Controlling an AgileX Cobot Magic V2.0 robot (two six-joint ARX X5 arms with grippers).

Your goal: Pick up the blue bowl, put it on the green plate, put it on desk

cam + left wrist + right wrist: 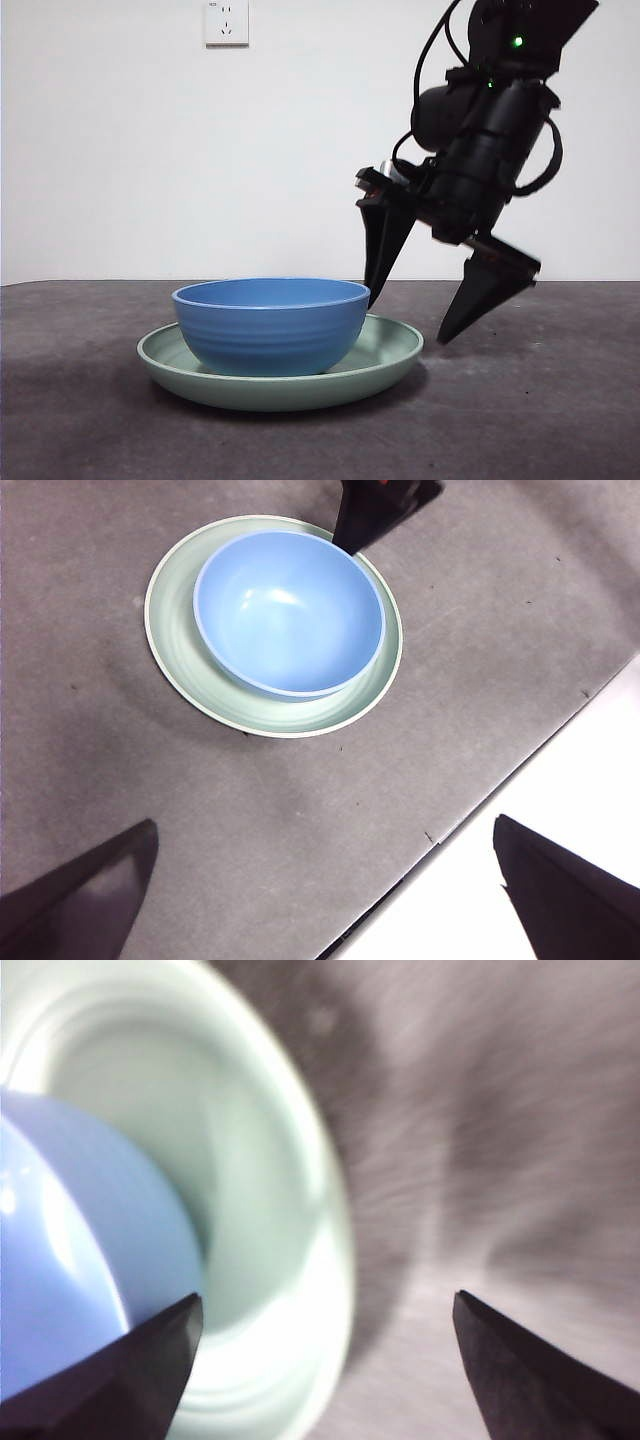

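Observation:
The blue bowl (270, 325) sits upright inside the green plate (392, 350), which lies flat on the desk (540, 420). My right gripper (408, 320) is open and empty, tilted down at the plate's right side, one jaw close to the bowl's rim and the other outside the plate just above the desk. The right wrist view shows the bowl (70, 1220) and plate (270, 1190) between and beyond its jaws (326, 1298). My left gripper (323, 823) is open and empty, high above the desk, looking down on the bowl (288, 610) and plate (185, 670).
A white wall with a power outlet (227, 22) stands behind the desk. In the left wrist view the desk's edge (470, 820) runs diagonally, with a white area beyond it. The right arm's body (490, 130) hangs above the plate's right side.

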